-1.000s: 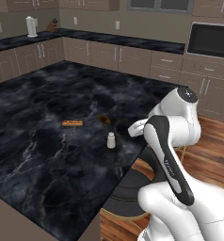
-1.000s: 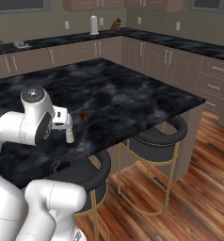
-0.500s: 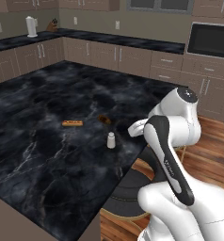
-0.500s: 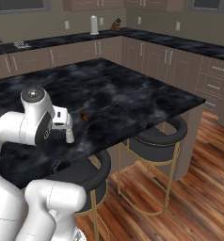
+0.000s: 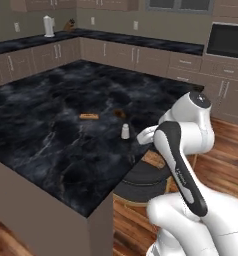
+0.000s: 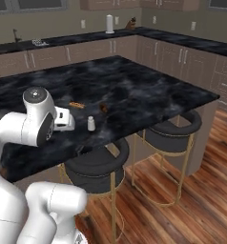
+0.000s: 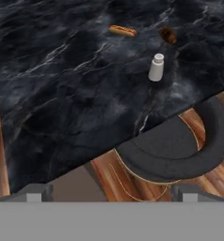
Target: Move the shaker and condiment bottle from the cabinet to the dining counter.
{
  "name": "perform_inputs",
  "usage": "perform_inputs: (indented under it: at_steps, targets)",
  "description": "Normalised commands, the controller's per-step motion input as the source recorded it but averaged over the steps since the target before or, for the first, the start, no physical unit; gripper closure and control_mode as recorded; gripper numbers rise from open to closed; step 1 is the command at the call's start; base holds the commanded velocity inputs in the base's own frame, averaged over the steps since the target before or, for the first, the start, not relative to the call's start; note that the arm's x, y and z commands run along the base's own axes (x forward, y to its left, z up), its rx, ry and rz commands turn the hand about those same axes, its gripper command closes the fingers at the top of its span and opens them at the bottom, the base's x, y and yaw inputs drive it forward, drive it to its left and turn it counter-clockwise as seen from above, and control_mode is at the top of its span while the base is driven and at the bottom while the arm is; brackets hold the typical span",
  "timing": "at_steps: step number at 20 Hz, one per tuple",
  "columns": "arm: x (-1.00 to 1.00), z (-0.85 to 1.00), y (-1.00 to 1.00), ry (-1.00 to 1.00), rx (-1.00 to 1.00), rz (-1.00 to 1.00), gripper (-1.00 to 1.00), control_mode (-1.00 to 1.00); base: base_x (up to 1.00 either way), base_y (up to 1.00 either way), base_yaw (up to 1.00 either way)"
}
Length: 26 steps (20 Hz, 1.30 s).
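The shaker [image 5: 125, 131] stood upright on the bench [image 5: 51, 130], near the edge by the stools. Just beyond it, a little farther in from that edge, lay the condiment bottle [image 5: 120, 114], a small dark shape that seemed to be on its side; it was hard to tell. Farther in again lay a small hot dog [image 5: 89, 116], apart from both. A round dark stool [image 7: 180, 146] sat under the bench edge.

The hand [image 7: 109, 192] hung out past that edge, above the stool, with its two fingers spread wide and nothing between them. It touched nothing.

Both things looked to be on the bench already, so the job seemed nearly done. To finish well, the hand should back away slowly and stay clear of the shaker so it does not tip.

Nothing had moved since a second before; arm, shaker and bottle were in the same places.
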Motion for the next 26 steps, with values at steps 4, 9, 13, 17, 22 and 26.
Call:
perform_inputs:
  at_steps: [4,9,13,17,22,26]
  targets:
    - [0.00,0.00,0.00,0.00,0.00,0.00,-1.00,1.00,-0.66,0.39,0.22]
    - [0.00,0.00,0.00,0.00,0.00,0.00,-1.00,1.00,-0.45,0.63,0.45]
    - [0.00,0.00,0.00,0.00,0.00,0.00,-1.00,1.00,-0.25,0.57,0.69]
    - [0.00,0.00,0.00,0.00,0.00,0.00,-1.00,1.00,-0.22,0.53,0.73]
    - [0.00,0.00,0.00,0.00,0.00,0.00,-1.00,1.00,0.03,0.51,0.61]
    - [0.00,0.00,0.00,0.00,0.00,0.00,-1.00,1.00,0.88,0.22,0.17]
